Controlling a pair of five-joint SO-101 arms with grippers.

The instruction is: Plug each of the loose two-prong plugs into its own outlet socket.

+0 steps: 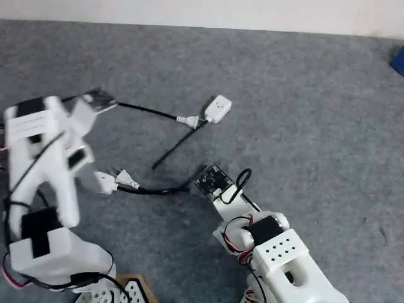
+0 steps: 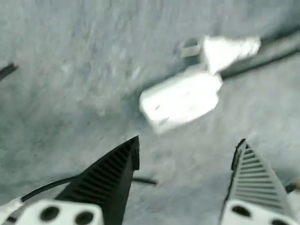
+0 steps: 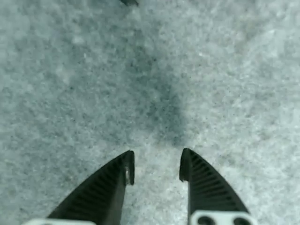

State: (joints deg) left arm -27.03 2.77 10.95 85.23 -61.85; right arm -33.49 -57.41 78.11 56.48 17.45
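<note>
A white outlet socket [image 1: 218, 108] lies at mid-table with a white two-prong plug [image 1: 187, 120] pressed against its end. Closer to me, a second white socket [image 1: 104, 182] lies beside a loose plug [image 1: 128, 181] whose prongs are bare. In the left wrist view that socket [image 2: 180, 101] sits just beyond my open left gripper [image 2: 187, 143], with the plug [image 2: 227, 49] behind it, not inserted. My right gripper [image 3: 157, 154] hangs open over bare grey carpet with nothing between its fingers. The right arm [image 1: 278, 246] stands at the lower middle of the high view.
Black cables [image 1: 154, 189] run from both plugs across the grey carpet [image 1: 303, 113]. A blue object [image 1: 399, 60] pokes in at the far right edge. A wooden block [image 1: 136, 284] sits by the left arm's base [image 1: 50, 252].
</note>
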